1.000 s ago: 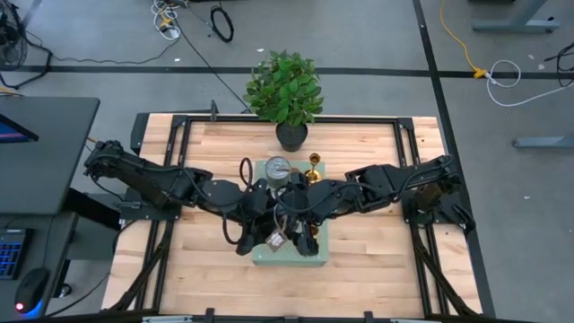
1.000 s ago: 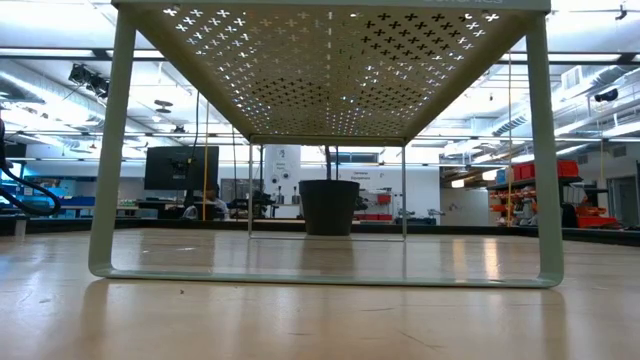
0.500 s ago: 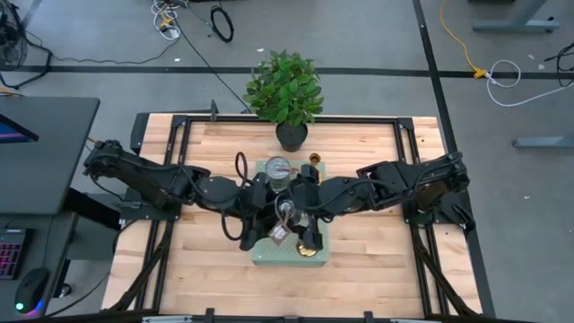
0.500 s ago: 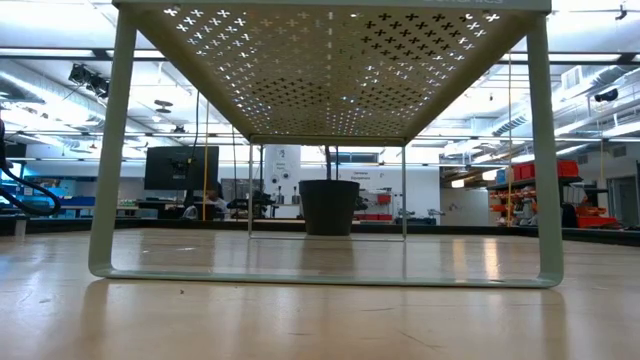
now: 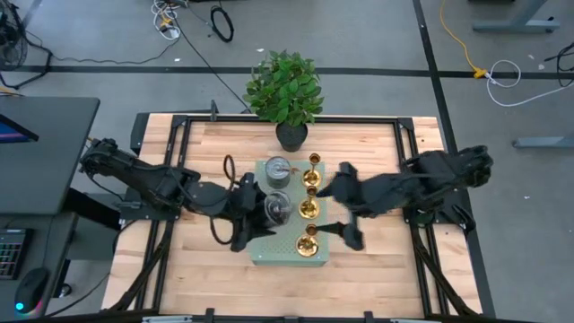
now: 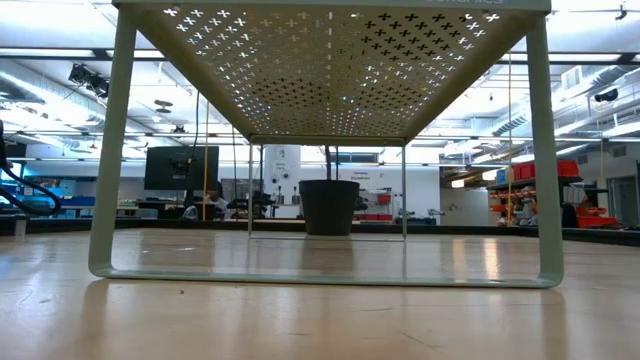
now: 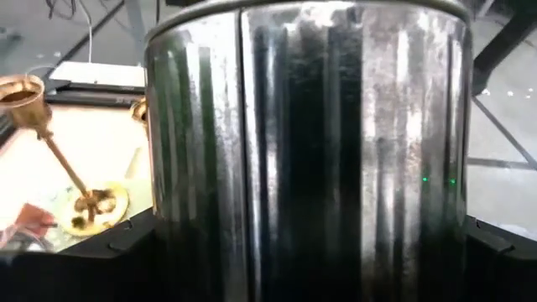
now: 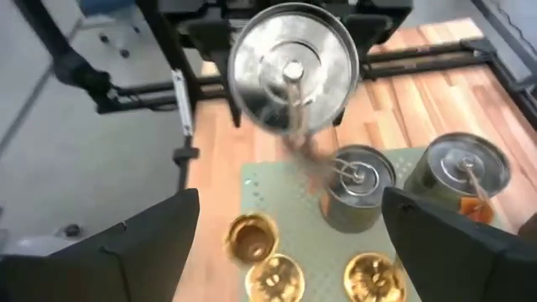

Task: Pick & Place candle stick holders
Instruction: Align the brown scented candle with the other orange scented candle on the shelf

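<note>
The pale green perforated board (image 5: 265, 253) lies at the table's middle. Three gold candle stick holders (image 5: 313, 170) (image 5: 308, 208) (image 5: 309, 244) stand on their round bases in a row along its right side. Two squat silver holders (image 5: 277, 168) (image 5: 279, 206) stand on its left side. My left gripper (image 5: 254, 226) is at the board's near left, shut on a third silver holder (image 8: 294, 67). My right gripper (image 5: 345, 211) is open and empty just right of the board. My left gripper pinches the silver holder's ribbed round side wall (image 7: 302, 168) between its two fingers (image 7: 101, 260), one on each side. In the right wrist view the holder is lifted clear of the board and tipped, its open top and centre pin (image 8: 292, 71) facing the right arm.
A black-potted plant (image 5: 285, 90) stands at the table's far edge behind the board. The low view looks under the board (image 6: 330, 60), which stands on thin legs (image 6: 112, 150). Black frame rails (image 5: 170, 135) run round the tabletop. Bare wood lies left, right and near of the board.
My right gripper has drawn back from over the board toward the table's right edge, leaving a gold holder standing on the board's near end. My left gripper has shifted a little toward the table's left and far edge.
</note>
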